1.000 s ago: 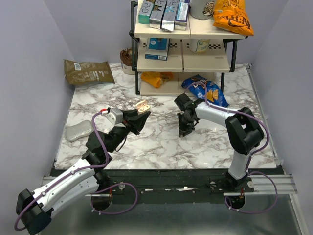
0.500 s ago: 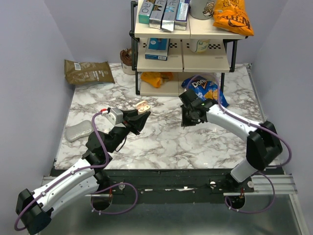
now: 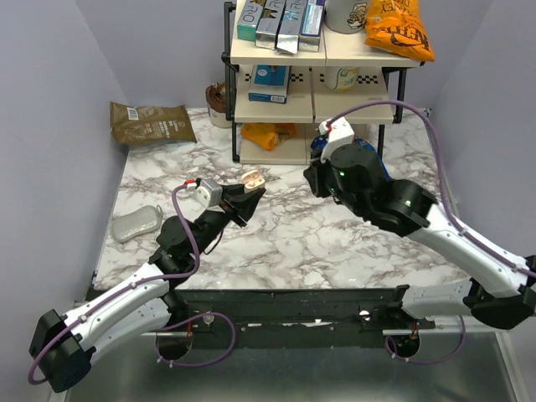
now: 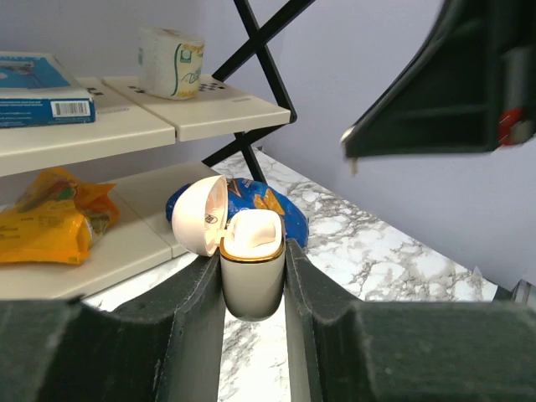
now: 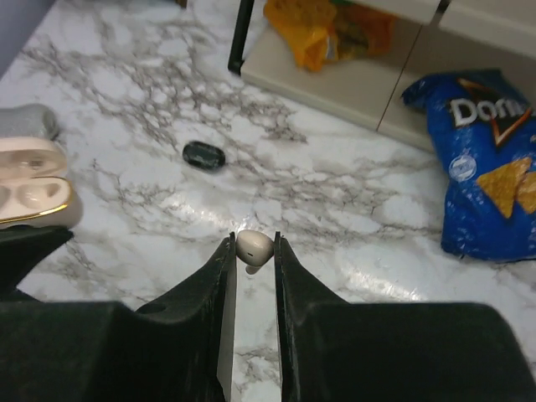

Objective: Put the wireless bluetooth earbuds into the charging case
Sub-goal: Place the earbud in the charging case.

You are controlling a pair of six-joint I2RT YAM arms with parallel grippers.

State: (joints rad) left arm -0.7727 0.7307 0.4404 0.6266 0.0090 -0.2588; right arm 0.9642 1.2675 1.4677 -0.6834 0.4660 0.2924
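Right wrist view showed the right pincer [image 5: 253, 242] closed on a small cream-white glossy earbud [image 5: 255, 248], pinched only at the fingertips, I think so that most of it was free to enter a socket. The left pincer [image 4: 254, 255] was shut on the pale beige rounded plastic charging case [image 4: 251, 285]. It held the case upright above the marble bench [image 5: 352, 209] with the hinged lid [image 4: 199, 213] open, probably to present the sockets. What looked like a small black glossy case [image 5: 203, 155] lay on the bench.

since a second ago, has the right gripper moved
Yes. The right gripper has moved up the view, closer to the shelf rack, pinching a cream earbud.
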